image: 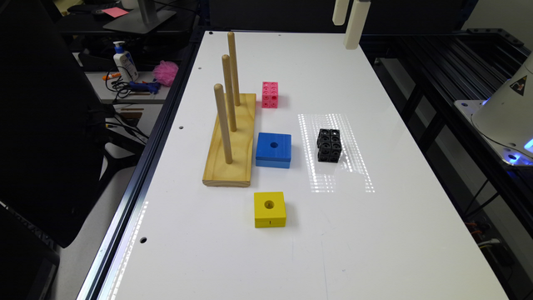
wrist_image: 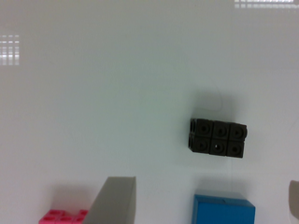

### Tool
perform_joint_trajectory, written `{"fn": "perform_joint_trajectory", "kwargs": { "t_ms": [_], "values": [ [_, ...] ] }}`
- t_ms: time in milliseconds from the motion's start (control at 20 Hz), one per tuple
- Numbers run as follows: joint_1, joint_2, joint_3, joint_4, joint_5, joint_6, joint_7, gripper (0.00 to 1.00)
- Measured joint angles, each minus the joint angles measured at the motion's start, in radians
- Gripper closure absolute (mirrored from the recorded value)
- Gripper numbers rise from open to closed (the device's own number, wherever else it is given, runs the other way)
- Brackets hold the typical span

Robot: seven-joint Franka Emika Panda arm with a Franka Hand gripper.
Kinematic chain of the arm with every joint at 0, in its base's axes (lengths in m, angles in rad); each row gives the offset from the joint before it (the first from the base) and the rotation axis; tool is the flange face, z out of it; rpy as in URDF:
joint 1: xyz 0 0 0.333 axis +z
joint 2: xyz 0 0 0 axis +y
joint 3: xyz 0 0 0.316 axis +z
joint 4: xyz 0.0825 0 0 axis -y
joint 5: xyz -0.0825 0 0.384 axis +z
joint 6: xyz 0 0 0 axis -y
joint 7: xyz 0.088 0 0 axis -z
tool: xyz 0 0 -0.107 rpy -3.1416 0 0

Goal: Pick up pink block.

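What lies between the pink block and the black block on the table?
Nothing: in the exterior view the stretch of white table between the pink block and the black block is bare.

We saw a glossy white desk (image: pixel 374 233), smooth enough to mirror the ceiling lights. The peg stand (image: pixel 231 141) was bare, pale wood with visible grain. The pink block (image: pixel 270 95) and black block (image: pixel 329 145) looked like hard, shiny plastic; the blue block (image: pixel 273 150) and yellow block (image: pixel 270 209) looked matt and smooth.
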Motion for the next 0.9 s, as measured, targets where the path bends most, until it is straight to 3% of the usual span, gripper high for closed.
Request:
{"fn": "perform_joint_trajectory", "kwargs": {
  "t_ms": [300,600,900],
  "values": [
    [0.000,0.000,0.000,0.000,0.0000,0.000,0.000,0.00],
    [-0.014,0.000,-0.001,0.000,-0.0005,0.001,-0.001,0.00],
    [-0.019,0.000,-0.002,0.002,-0.0010,0.005,-0.001,0.00]
  ]
}}
